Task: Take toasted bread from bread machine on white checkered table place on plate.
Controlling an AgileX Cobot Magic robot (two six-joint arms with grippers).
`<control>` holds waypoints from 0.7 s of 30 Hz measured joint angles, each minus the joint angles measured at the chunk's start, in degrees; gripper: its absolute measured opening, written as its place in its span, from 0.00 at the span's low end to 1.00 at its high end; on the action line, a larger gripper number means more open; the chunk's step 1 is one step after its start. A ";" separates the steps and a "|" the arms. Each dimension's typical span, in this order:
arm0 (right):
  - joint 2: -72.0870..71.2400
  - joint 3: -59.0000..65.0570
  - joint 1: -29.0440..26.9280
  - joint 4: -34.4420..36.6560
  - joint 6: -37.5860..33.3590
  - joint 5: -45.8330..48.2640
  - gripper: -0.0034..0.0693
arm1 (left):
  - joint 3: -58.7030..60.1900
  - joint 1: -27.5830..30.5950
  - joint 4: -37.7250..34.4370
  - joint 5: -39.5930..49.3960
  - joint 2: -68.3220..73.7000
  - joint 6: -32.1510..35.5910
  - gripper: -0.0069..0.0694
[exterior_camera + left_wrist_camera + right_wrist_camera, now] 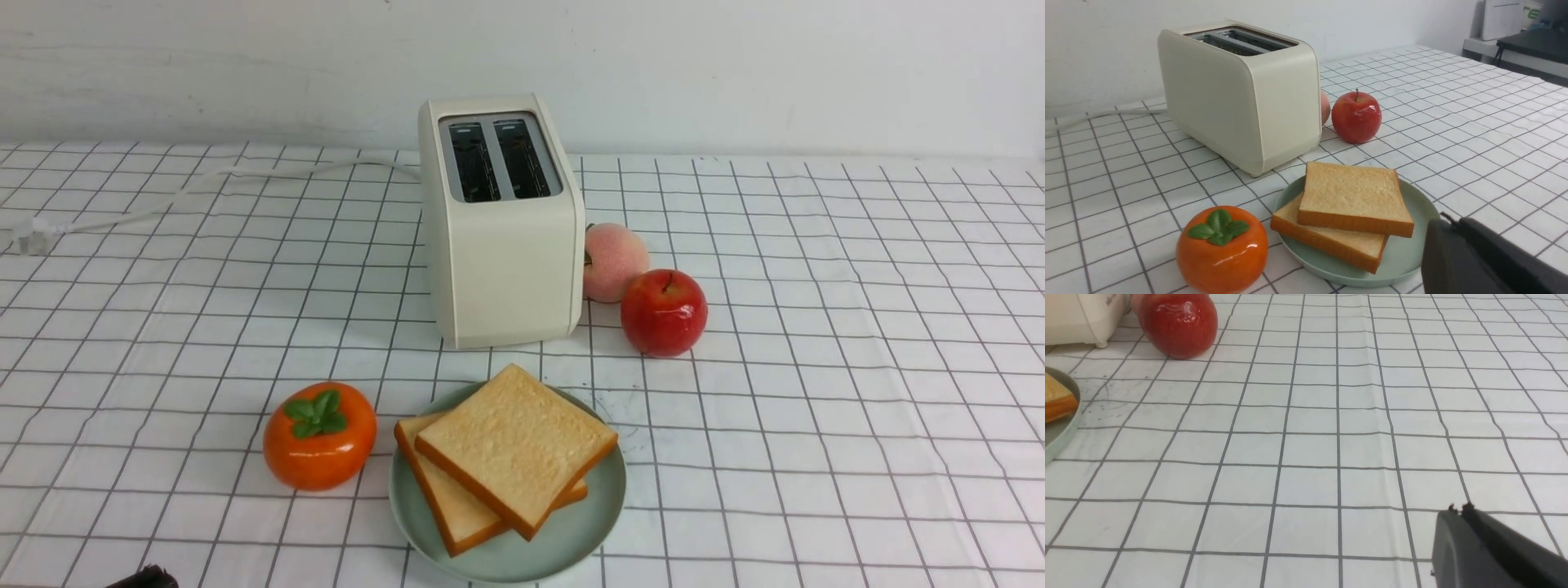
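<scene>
**Both slices on the plate, toaster slots bare**

You see the white checkered desk (857,343) spread across the whole front view. On it, toward the back and near the middle, stands the cream toaster (500,245), both dark slots showing no bread, its white cord (204,184) trailing off to your left. In front of the toaster sits the pale green plate (588,514), and the toast (510,449) lies on it: two slices stacked flat, the upper one skewed across the lower. An orange persimmon (320,437) rests just left of the plate. A red apple (663,313) and a peach (614,261) sit touching beside the toaster's right side. Your left tool (1447,222) and right tool (1457,508) are both closed, each holding nothing, clear of the bread.
</scene>
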 joint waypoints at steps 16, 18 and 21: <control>0.00 0.00 0.00 0.00 0.00 0.00 0.08 | 5.38 17.92 17.85 -3.01 -6.54 -23.05 0.07; 0.00 0.00 0.00 0.00 0.00 0.05 0.08 | 7.25 19.19 22.77 -1.19 -7.71 -29.21 0.07; 0.00 0.00 0.00 0.00 0.00 0.06 0.09 | 7.90 19.68 27.86 5.93 -7.97 -37.54 0.07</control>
